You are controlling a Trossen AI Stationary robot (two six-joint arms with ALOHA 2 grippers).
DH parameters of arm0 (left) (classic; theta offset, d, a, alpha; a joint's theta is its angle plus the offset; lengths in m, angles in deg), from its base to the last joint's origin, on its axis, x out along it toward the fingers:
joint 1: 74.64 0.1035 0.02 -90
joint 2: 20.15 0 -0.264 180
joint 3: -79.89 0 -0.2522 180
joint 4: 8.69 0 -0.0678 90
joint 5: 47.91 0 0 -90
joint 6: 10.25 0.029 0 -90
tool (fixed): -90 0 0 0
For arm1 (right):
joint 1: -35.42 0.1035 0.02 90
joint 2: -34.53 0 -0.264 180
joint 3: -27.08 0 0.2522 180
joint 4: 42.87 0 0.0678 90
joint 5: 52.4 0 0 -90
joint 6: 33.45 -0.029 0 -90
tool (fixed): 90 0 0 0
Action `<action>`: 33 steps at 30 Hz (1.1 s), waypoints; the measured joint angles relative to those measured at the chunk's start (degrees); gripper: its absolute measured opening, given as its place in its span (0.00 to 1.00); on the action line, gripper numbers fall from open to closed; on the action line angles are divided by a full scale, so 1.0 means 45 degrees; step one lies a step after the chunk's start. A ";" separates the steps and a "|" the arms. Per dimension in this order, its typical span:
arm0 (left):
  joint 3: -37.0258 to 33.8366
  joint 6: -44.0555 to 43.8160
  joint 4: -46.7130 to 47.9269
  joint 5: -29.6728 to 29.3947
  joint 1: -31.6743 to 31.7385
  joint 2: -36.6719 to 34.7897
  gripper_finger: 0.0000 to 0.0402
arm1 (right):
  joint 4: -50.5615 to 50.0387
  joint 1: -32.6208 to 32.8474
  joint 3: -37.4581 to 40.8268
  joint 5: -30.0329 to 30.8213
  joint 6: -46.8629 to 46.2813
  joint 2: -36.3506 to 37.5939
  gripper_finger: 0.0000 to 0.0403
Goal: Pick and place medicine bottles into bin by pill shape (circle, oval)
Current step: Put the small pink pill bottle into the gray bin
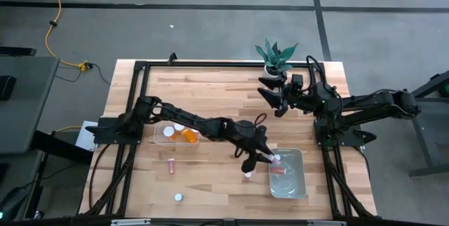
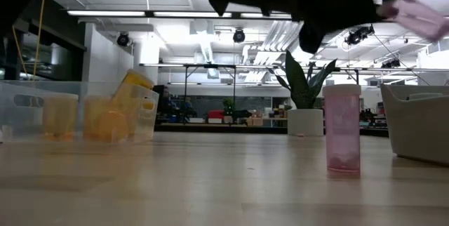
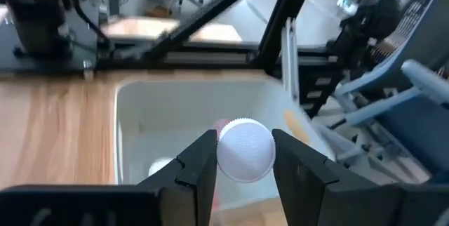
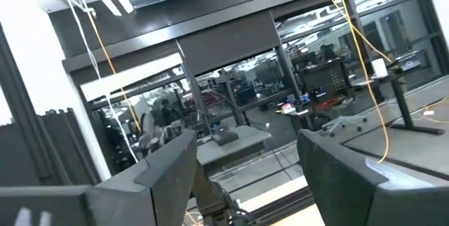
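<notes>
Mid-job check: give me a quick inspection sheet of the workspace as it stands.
Surface: wooden table, inside a black frame.
Job's things: left bin holds orange bottles; right bin holds a reddish bottle; pink bottle upright beside it; another lying down; white-capped one near the front edge.
Clutter: potted plant.
Grippers: left gripper holds a white-capped bottle over the right bin; right gripper open, raised near the plant.
Cables: yellow cable on floor.
Surroundings: lab room; a person's legs seen in the background.
</notes>
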 joint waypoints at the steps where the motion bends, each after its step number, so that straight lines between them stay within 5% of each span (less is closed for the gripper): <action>1: 0.0000 0.0057 0.0029 -0.0002 -0.0002 0.0120 0.28 | 0.0000 0.0000 0.0000 0.0063 0.0070 -0.0004 0.59; 15: 0.0000 -0.0327 0.0091 -0.0293 -0.0250 0.1183 0.29 | -0.0028 0.0000 0.0000 0.0343 0.0099 -0.0004 0.59; 26: 0.0000 -0.0775 -0.0367 -0.0286 -0.0070 0.1160 0.54 | -0.0029 0.0000 0.0000 0.0353 0.0099 -0.0004 0.59; 33: 0.0010 -0.0712 0.3072 0.1456 0.1130 -0.0540 0.58 | -0.0019 0.0000 0.0000 0.0353 0.0099 -0.0004 0.59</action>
